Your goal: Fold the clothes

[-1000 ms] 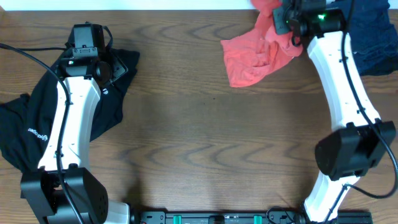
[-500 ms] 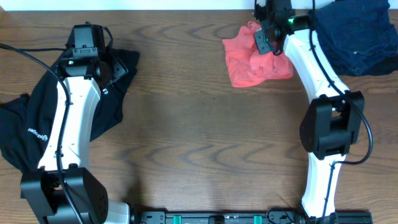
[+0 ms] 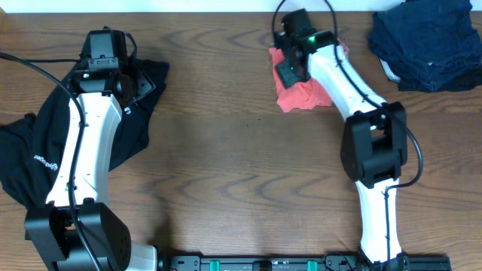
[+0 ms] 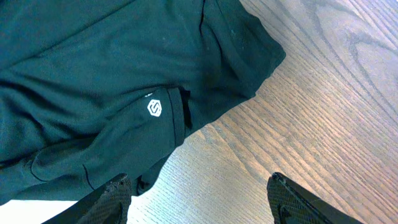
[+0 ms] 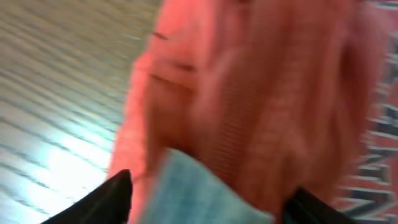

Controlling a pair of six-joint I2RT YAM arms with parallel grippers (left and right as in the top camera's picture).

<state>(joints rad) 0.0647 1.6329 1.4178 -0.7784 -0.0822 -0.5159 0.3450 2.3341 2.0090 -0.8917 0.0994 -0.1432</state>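
Shirt (image 3: 297, 98), red and floppy, sits bunched at the table's (image 3: 226, 173) far edge under the right end effector (image 5: 208, 199), jaws apart. Grab a hem corner, I'd guess. Left end effector (image 4: 199, 193) hangs open over black top (image 4: 93, 81).

The brown wood-grain worktop (image 3: 241, 158) lies bare across its middle. A spread black fabric top (image 3: 22, 143) fills the left side; at the far edge a bunched red-orange shirt (image 3: 295, 98) and, in the right corner, a heap of dark blue denim (image 3: 422, 38) block passage.
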